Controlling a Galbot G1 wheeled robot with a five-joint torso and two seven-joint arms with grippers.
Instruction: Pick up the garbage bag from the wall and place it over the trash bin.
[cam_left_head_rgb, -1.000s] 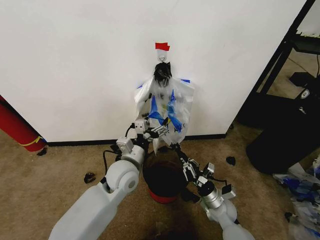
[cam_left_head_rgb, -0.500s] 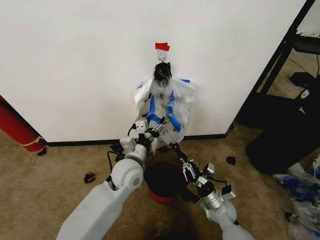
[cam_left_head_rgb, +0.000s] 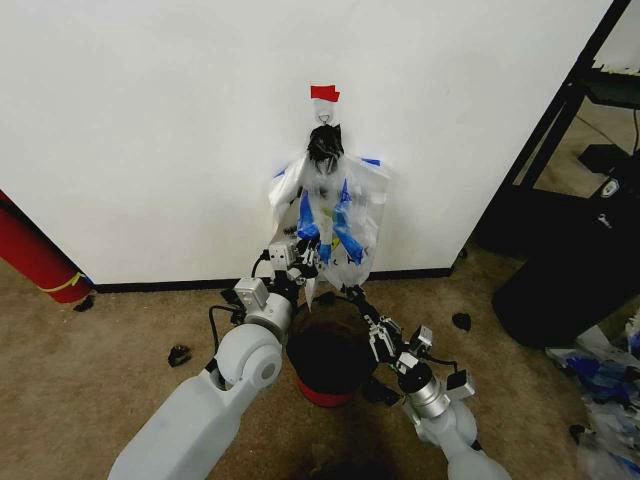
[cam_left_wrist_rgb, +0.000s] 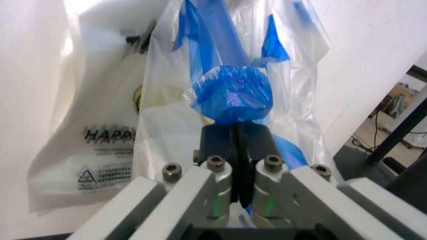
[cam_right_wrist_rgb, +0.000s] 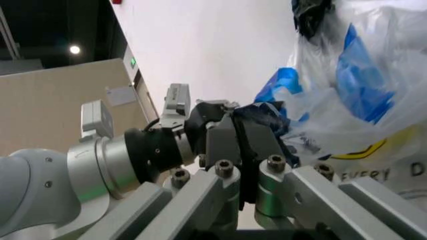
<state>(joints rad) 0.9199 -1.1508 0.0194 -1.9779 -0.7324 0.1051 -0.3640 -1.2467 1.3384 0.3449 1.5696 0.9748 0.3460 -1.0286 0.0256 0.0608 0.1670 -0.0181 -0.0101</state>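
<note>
The garbage bag (cam_left_head_rgb: 335, 225) is being hung on the white wall (cam_left_head_rgb: 180, 130), from a hook under a small piece of red tape (cam_left_head_rgb: 324, 93). It is see-through, with blue patches, and its lower end is hanging just above the trash bin (cam_left_head_rgb: 328, 362). A white bag with black letters (cam_left_wrist_rgb: 100, 145) is being hung right behind it, against the wall.

The left claw (cam_left_head_rgb: 308, 252) is being held up at the lower part of the garbage bag. In the left wrist view, its fingers (cam_left_wrist_rgb: 220, 142) are being pressed together on a bunched blue fold of the bag, so the bag is being pinched.

The right claw (cam_left_head_rgb: 352, 297) is being held lower, just beside the far rim of the trash bin and under the bag. Its black fingers (cam_right_wrist_rgb: 223, 145) are being pressed together, with a thin fold of dark plastic between them.

The trash bin is being kept on the brown floor (cam_left_head_rgb: 100, 360), close to the black baseboard (cam_left_head_rgb: 160, 286) at the bottom edge of the wall.
</note>
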